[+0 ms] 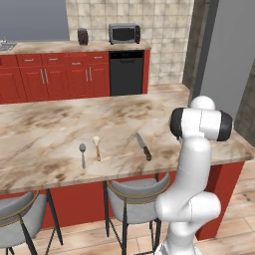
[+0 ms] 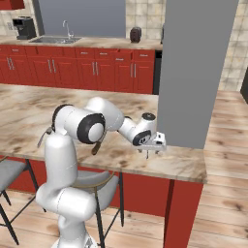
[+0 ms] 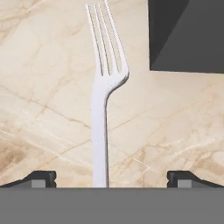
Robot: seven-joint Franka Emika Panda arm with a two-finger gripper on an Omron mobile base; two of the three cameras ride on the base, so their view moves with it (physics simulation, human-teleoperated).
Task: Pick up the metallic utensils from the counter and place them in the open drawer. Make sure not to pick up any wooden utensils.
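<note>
Your pincer (image 3: 111,177) is standing wide open, holding nothing, its tips straddling the handle of a pale metal fork (image 3: 104,92) lying flat on the counter (image 3: 48,74). In the right base view the gripper is hovering low at the counter's near edge, beside the grey pillar (image 2: 196,72).

Risk — the fork is thin and flat, so jaws closing too high are likely to slide off the handle; descending too far, the tips could be striking the slab.

The left base view is giving you what the hand view lacks — the grey spoon (image 1: 82,154), the knife (image 1: 143,146) and the wooden spoon (image 1: 97,147) between them, which you are to leave. The open drawer cannot be located from these frames.
</note>
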